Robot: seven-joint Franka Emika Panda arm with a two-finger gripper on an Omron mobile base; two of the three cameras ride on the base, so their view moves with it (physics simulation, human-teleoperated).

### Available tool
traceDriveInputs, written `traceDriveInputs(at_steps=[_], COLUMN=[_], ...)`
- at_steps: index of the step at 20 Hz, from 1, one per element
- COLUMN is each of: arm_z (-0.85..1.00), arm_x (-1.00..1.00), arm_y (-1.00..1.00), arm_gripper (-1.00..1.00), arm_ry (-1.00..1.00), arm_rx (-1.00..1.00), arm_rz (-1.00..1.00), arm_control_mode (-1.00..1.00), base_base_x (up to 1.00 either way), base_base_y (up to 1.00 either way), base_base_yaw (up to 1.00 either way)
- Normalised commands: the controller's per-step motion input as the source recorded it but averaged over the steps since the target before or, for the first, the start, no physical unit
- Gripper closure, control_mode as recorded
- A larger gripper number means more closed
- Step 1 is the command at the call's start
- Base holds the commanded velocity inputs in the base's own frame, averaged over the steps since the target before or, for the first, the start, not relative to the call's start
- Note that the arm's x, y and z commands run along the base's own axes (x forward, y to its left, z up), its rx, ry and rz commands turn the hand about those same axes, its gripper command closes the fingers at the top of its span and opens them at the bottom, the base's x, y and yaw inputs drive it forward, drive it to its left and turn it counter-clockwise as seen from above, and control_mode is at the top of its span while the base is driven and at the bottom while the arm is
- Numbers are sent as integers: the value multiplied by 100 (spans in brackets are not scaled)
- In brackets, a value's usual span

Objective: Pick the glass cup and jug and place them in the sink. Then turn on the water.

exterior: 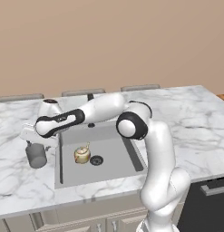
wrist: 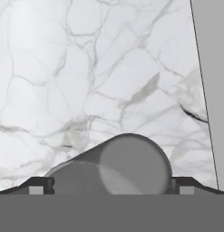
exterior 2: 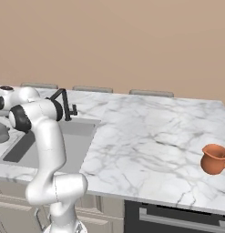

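A white marble bench [exterior: 195,118] with grey veining is seen running across the room in front of a tan wall. The sink [exterior: 113,158], a grey recessed basin with a round black drain [exterior: 96,160], is set into the bench, and a black tap [exterior 2: 63,102] is mounted at its far rim. A small golden teapot-like vessel [exterior: 82,154] is seated on the basin floor beside the drain. The glass cup [exterior: 36,155] is held in the gripper above the marble just left of the sink. The jug [exterior 2: 214,159] is placed well apart, near the bench's right end by the front edge.
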Motion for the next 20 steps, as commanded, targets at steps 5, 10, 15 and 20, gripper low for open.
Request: traceDriveInputs(at_steps=[5,10,15,20], arm_z=[-15,-5,-10,-27], arm_x=[-9,-26,-29,-11], arm_y=[-23,-43,-42,-15], arm_gripper=[100,100,100,100], arm_ry=[0,0,0,0], arm_rx=[0,3,2,0], arm_rz=[0,-4,-2,0], arm_control_mode=[-100,-100,-100,-100], base_base_x=[0,0,0,0], base_base_y=[0,0,0,0], base_base_yaw=[0,0,0,0])
